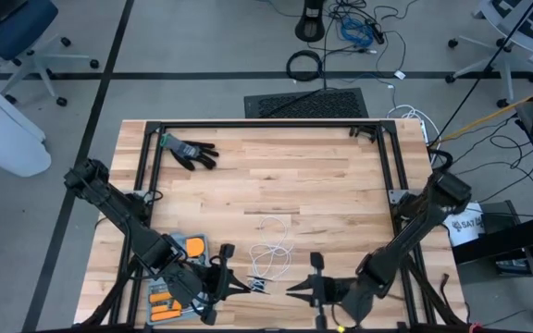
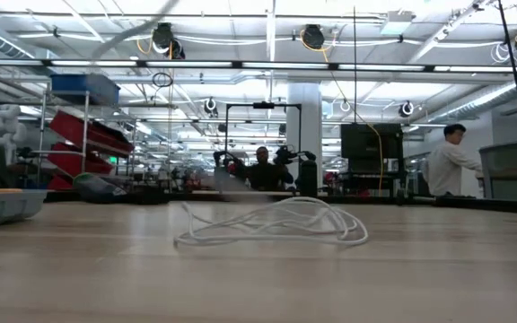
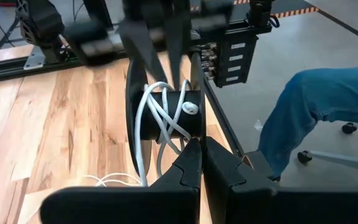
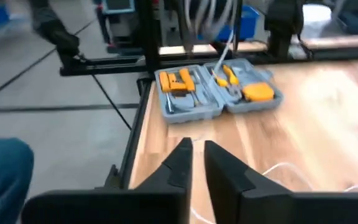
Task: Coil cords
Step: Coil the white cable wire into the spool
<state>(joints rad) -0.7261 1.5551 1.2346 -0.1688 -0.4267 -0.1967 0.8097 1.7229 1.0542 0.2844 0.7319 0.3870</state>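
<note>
Both arms are down at the near edge of the worktop, tips facing each other. The left claw is pinched narrow, with the black puck right in front of its fingers, white cord wrapped around it; whether it grips the puck, I cannot tell. The rest of the cord lies in loose loops just behind, mid-worktop. The right claw sits just beside, fingers nearly together, holding nothing. An open tool case rests at the near left corner, and a black glove at the far left.
</note>
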